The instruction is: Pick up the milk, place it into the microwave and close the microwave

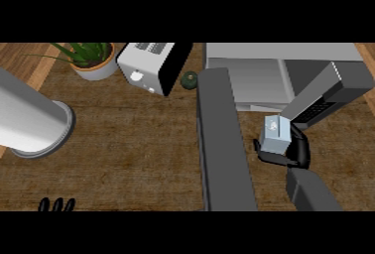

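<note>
The right hand (287,151) is curled round the milk (276,135), a pale blue-grey carton held upright above the wooden counter (132,149), black fingers wrapping its right side and thumb showing at its lower left. The grey forearm (311,191) runs up to it from the lower right edge of the view. The carton sits just in front of the microwave (249,74), whose light grey body fills the upper right, its cavity facing the hand. The microwave's door (223,144) stands open, swung out toward the viewer as a long dark slab just left of the milk, reaching down to the lower edge. To the right of the carton, a dark grey block with a row of small white marks (322,96) angles across the microwave's right side; what it is cannot be told. Farther left, near the door's top, a small dark green round thing (190,79) lies on the counter beside a white toaster (150,67). A potted plant (92,59) stands at the upper left, and a large white cylinder (33,124) leans in from the left edge. The left hand (57,204) shows only as fingertips at the lower left edge, upright and at rest.
</note>
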`<action>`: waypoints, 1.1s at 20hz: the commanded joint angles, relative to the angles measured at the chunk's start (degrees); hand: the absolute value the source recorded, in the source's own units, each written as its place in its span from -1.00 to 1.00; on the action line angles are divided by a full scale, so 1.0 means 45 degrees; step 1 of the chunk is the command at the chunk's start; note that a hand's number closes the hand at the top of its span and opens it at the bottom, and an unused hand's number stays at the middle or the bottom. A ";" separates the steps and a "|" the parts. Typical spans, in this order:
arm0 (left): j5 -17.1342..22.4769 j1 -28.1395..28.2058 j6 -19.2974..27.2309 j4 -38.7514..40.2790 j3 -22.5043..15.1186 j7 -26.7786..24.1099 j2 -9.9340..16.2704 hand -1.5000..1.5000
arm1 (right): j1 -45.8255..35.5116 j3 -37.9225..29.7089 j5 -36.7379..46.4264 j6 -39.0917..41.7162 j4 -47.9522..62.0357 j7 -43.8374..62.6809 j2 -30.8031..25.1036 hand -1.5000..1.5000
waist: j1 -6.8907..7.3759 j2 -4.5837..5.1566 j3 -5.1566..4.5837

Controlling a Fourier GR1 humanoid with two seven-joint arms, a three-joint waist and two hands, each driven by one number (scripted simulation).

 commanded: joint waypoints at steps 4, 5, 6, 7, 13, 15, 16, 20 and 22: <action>-0.0561 0.0032 0.0249 0.0387 -0.0229 -0.0369 -0.0090 -1.00 | 0.0355 0.0202 0.0208 0.0373 -0.0009 -0.1407 0.0103 1.00 | -0.0216 -0.0077 -0.0021; -0.0696 0.0222 0.0487 0.0147 -0.0648 -0.0349 -0.0348 -1.00 | 0.0340 0.0267 0.0068 0.0297 -0.0791 -0.0848 0.0288 1.00 | -0.0270 -0.0105 -0.0027; -0.0425 -0.0422 0.0481 0.0623 -0.0320 -0.0215 -0.0430 -1.00 | 0.0980 0.0534 0.0163 0.0976 -0.1590 -0.0320 -0.0377 1.00 | -0.0393 -0.0132 -0.0037; -0.0270 0.0556 0.0015 0.0149 -0.0412 -0.0673 0.0033 -1.00 | 0.0803 0.0568 0.0140 0.0468 -0.1751 -0.0114 0.0041 1.00 | -0.0304 -0.0126 -0.0033; 0.0091 0.0246 0.0065 -0.0325 -0.0415 0.0385 0.0241 -1.00 | 0.3982 0.1617 0.0244 0.0580 -0.6250 0.2103 -0.0297 1.00 | -0.0536 -0.0174 -0.0050; -0.0114 -0.0344 0.0351 0.0600 -0.0626 -0.0078 -0.0356 -1.00 | 0.4416 0.1845 0.0359 0.0575 -0.7008 0.2596 -0.0363 1.00 | -0.0461 -0.0141 -0.0044; -0.0196 0.0959 -0.0233 0.0281 -0.0601 -0.1027 0.0242 -1.00 | 0.4993 0.2450 0.0623 0.0059 -0.8503 0.3169 0.0181 1.00 | -0.0461 -0.0189 -0.0054; -0.0198 0.0642 0.0090 0.0219 -0.0406 -0.0881 0.0125 -1.00 | 0.6341 0.2926 -0.0201 0.1652 -1.1037 0.4198 0.0029 1.00 | -0.0442 -0.0162 -0.0046; 0.0060 0.0765 0.0133 0.0211 -0.0342 -0.0852 0.0048 -1.00 | 0.6391 0.2938 -0.1135 0.2480 -1.1695 0.4564 0.0314 1.00 | -0.0440 -0.0167 -0.0048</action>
